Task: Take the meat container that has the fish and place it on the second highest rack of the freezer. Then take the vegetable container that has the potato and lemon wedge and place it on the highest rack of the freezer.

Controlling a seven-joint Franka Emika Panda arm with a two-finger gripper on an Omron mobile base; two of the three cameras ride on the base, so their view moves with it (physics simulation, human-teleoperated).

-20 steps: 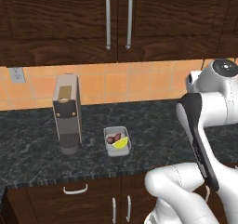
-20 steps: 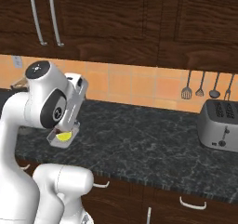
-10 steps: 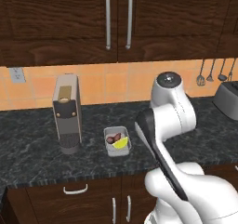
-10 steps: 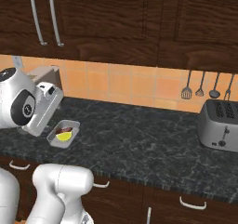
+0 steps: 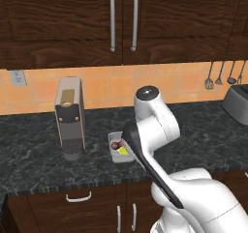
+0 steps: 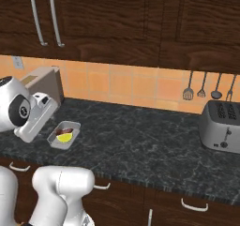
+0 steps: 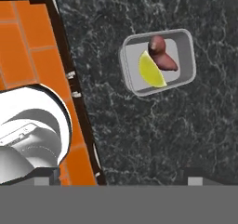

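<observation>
Your vegetable container [image 7: 158,62] sits on the dark speckled counter [image 6: 140,140], well in from the front edge, with the potato [image 7: 160,52] and the lemon wedge [image 7: 151,71] side by side inside it, touching. Just to its left in the left base view stands a grey coffee machine [image 5: 69,118], near but apart. The arm's upper link crosses in front of the container [image 5: 120,147] there and hides its right part; the right base view gives you the whole tray [image 6: 63,134], with the wrist just beside it on the left. That view also shows a toaster [image 6: 221,125] far along the counter and utensils [image 6: 201,86] hanging on the orange tile. The gripper's fingers stand wide open.
</observation>
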